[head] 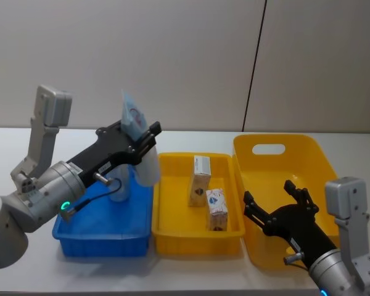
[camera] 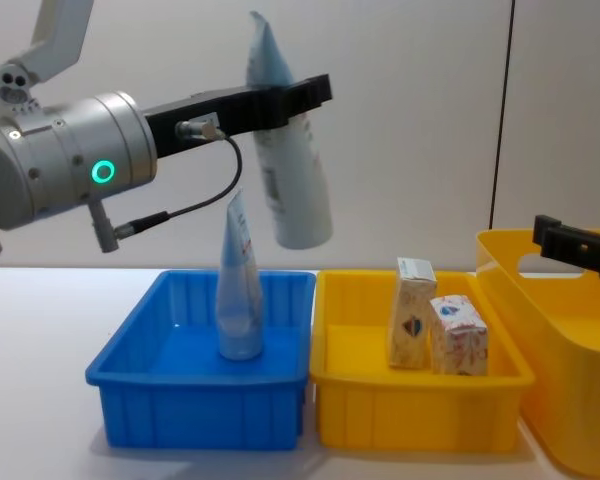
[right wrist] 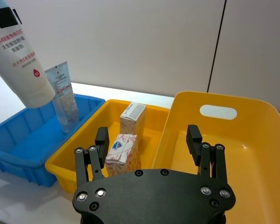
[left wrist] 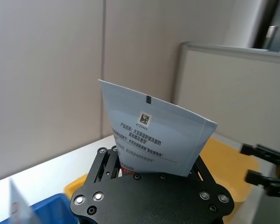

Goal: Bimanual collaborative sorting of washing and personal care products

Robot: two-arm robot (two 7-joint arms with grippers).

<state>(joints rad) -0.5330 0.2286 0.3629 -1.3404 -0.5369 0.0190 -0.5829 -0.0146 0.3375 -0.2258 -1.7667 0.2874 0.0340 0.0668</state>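
Left arm reaches forward and up from the left, its forearm a smooth grey metal cylinder with a green ring light. The left gripper has flat black plates clamped on the held pouch near its flat crimped top. The held pouch hangs in the air over the far right corner of the blue bin, tilted, with its rounded fat end pointing down and touching nothing below. It is soft, glossy and pale blue, with small dark print and a square code on the side seen from the left wrist.

The second pouch stands upright inside the blue bin, wide at the base and tapering to a thin sealed edge on top, with clear-looking film. The blue bin is hard plastic, rectangular, with a thick rim.

The right arm comes in low from the right. The right gripper has its black fingers spread wide, holding nothing, and hovers over the large yellow bin, a deep smooth tub with an oval handle cut-out.

The small yellow bin sits between the two others. In it the tall carton stands at the back, and the short carton stands just in front and to the right. Both are matte cream cardboard boxes with a blue-and-red emblem.

All the bins rest on the white table
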